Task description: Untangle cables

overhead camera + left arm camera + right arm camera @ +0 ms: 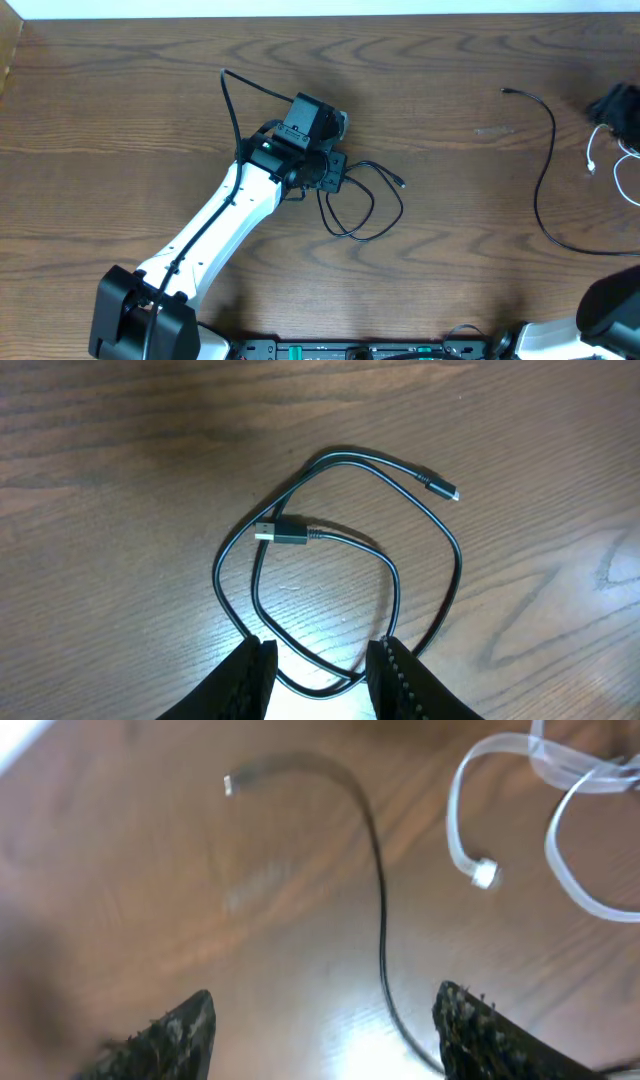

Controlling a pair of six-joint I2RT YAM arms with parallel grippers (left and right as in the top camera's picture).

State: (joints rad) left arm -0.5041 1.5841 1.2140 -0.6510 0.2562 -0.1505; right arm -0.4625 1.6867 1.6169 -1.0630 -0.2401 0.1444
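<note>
A black cable [352,236] lies coiled on the wooden table just right of my left gripper [335,178]. In the left wrist view this coil [459,565] shows a USB plug [285,532] and a small end plug [445,490]. My left gripper [325,650] is partly open, and the near loop of the coil lies well below its fingers. A second, long black cable [540,185] curves down the right side. A white cable [592,152] lies at the far right below my right gripper [615,105]. In the blurred right wrist view my right gripper [325,998] is partly open. The black cable [381,920] runs close to its right finger. The white cable's plug [483,873] lies beyond.
The left arm [215,225] reaches diagonally from the bottom left toward the table's middle. Part of the right arm [610,305] shows at the bottom right corner. The table's far edge [320,14] runs along the top.
</note>
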